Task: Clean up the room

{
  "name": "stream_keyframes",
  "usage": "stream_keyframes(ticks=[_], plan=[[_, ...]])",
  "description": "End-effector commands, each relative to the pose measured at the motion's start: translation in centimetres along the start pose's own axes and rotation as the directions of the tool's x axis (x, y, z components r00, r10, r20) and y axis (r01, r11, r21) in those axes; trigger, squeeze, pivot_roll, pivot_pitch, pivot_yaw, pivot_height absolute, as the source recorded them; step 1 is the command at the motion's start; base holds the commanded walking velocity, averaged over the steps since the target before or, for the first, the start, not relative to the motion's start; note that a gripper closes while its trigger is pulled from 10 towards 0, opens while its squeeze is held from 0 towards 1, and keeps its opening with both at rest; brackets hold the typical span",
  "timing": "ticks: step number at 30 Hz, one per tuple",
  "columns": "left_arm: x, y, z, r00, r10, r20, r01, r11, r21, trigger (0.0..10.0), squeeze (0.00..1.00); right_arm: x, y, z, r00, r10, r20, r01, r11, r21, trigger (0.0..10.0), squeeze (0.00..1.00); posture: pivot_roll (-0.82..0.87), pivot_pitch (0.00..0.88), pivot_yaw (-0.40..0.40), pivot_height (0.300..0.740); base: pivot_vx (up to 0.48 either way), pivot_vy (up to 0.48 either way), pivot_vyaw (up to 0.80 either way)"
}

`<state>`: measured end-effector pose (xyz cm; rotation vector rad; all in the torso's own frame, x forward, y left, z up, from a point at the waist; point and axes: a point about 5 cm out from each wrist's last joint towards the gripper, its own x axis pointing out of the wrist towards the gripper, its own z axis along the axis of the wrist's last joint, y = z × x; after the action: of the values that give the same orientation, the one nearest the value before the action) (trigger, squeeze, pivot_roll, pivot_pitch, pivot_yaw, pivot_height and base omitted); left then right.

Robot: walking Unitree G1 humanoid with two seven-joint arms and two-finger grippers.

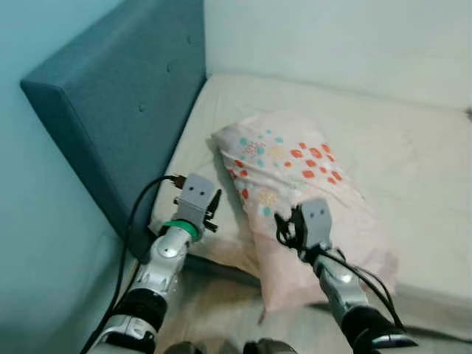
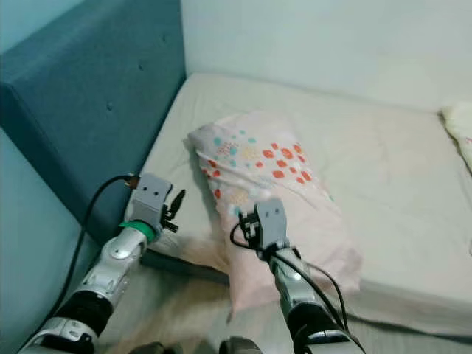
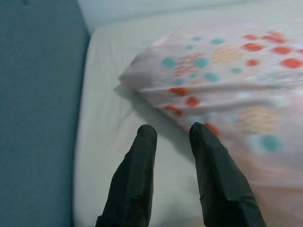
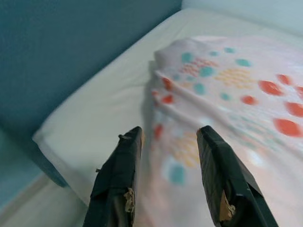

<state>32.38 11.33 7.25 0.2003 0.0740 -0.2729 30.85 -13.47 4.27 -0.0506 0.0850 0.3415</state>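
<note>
A pink pillow [image 1: 295, 177] with red, teal and yellow dots lies slantwise on the cream mattress [image 1: 398, 140], its near end hanging over the bed's front edge. My left gripper [image 3: 173, 130] hovers open over bare sheet just beside the pillow's left edge, with nothing between its fingers [image 3: 137, 175]. My right gripper [image 4: 170, 130] is open above the pillow's near part, fingers [image 4: 118, 175] spread over the fabric without gripping it. In the left eye view the left arm [image 1: 173, 247] is by the bed's near corner and the right arm [image 1: 332, 269] reaches over the pillow.
A blue padded headboard [image 1: 125, 103] stands along the left, a pale wall [image 1: 354, 37] behind the bed. Something cream-coloured [image 2: 461, 122] lies at the mattress's far right edge. Light floor [image 1: 214, 302] runs below the bed's front edge.
</note>
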Motion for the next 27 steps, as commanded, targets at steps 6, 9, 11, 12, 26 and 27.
stream_keyframes(ticks=[6, 9, 11, 12, 26, 27], plan=[[-0.6, -0.6, -0.9, 0.998, -0.049, -0.031, 0.049, 0.999, 0.013, 10.0, 0.0, -1.0, -0.5, -1.3, 0.998, -0.006, -0.057, 0.006, 1.0, -0.004, 10.0, 0.0, -0.02, 0.006, 0.023, 0.74, 0.0, 0.0, 0.0], [-0.9, -0.8, -1.0, 0.996, -0.083, -0.027, 0.084, 0.996, 0.013, 10.0, 0.0, -1.2, -0.5, -1.5, 0.998, -0.009, -0.063, 0.009, 1.0, -0.006, 10.0, 0.0, -0.02, 0.007, 0.023, 0.74, 0.0, 0.0, 0.0], [-1.0, -0.9, -1.0, 0.995, -0.096, -0.026, 0.096, 0.995, 0.012, 10.0, 0.0, -1.3, -0.5, -1.6, 0.998, -0.01, -0.064, 0.01, 1.0, -0.006, 10.0, 0.0, -0.02, 0.008, 0.023, 0.74, 0.0, 0.0, 0.0], [-1.2, -0.9, -1.0, 0.994, -0.109, -0.023, 0.109, 0.994, 0.011, 10.0, 0.0, -1.4, -0.4, -1.7, 0.998, -0.01, -0.066, 0.01, 1.0, -0.003, 10.0, 0.0, -0.02, 0.009, 0.023, 0.74, 0.0, 0.0, 0.0], [-1.3, -0.8, -0.7, 0.994, -0.11, -0.021, 0.111, 0.994, 0.0, 10.0, 0.0, -2.1, -1.4, -2.3, 0.989, -0.12, -0.086, 0.118, 0.993, -0.032, 10.0, 0.0, -0.03, 0.019, 0.026, 0.74, 0.0, 0.0, 0.11], [-1.3, -1.0, -0.6, 0.994, -0.107, -0.021, 0.107, 0.994, -0.006, 10.0, 0.0, -2.2, -1.6, -2.3, 0.988, -0.128, -0.083, 0.126, 0.992, -0.029, 10.0, 0.0, -0.03, 0.02, 0.024, 0.73, 0.0, 0.0, 0.0]])
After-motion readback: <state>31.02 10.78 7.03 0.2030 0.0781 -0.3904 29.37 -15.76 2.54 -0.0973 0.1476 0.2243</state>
